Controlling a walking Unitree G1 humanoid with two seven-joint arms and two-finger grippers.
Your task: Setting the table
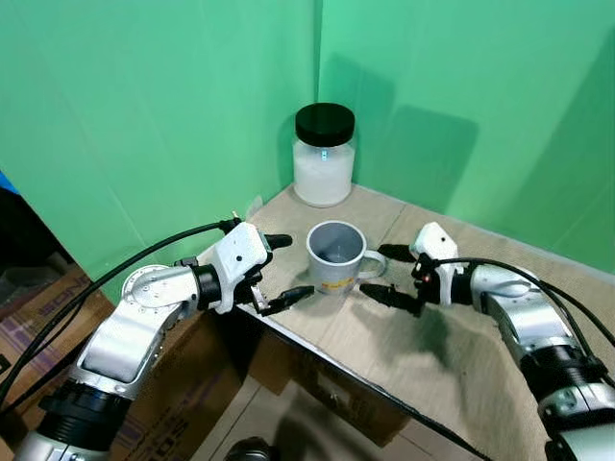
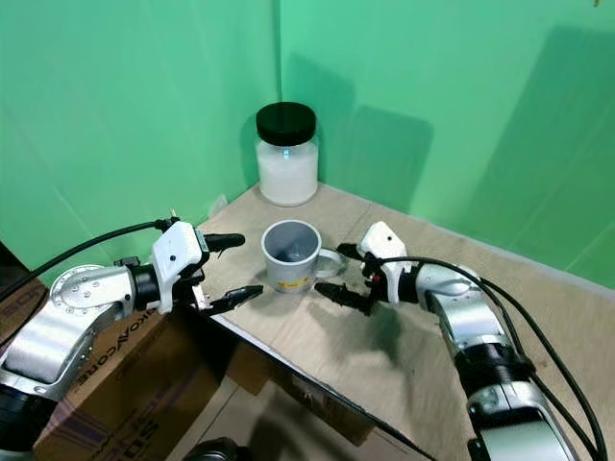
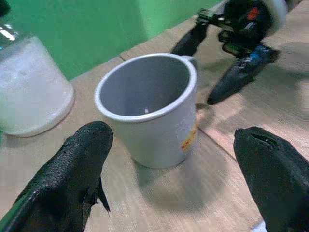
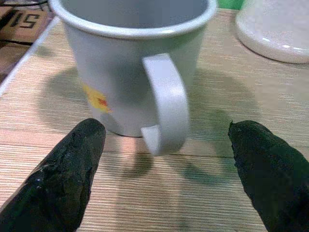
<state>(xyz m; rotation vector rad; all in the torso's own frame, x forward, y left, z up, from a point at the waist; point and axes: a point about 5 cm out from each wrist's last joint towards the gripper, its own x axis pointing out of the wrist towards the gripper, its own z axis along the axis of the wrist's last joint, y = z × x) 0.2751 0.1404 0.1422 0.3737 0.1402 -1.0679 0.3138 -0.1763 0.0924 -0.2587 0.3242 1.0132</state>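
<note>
A grey mug (image 1: 335, 255) is flanked by two claws on a wood-grain counter (image 1: 461, 346) set against green walls. At the mug's 9 o'clock, the left claw (image 1: 283, 270) is held with its fingers spread wide, clear of the mug wall. The mug stands upright and empty near the counter's front edge, its handle (image 4: 166, 110) turned toward 3 o'clock. At its 12 o'clock, near the back corner, a black-lidded jar (image 1: 324, 155) of white contents is seen. At 3 o'clock the right claw (image 1: 393, 274) is held apart around the handle, touching nothing. The grasp is judged best made on the handle by the right claw, pushed deeper before closing, so the mug is not nudged toward the nearby edge; the left claw is best kept clear of the rim.
</note>
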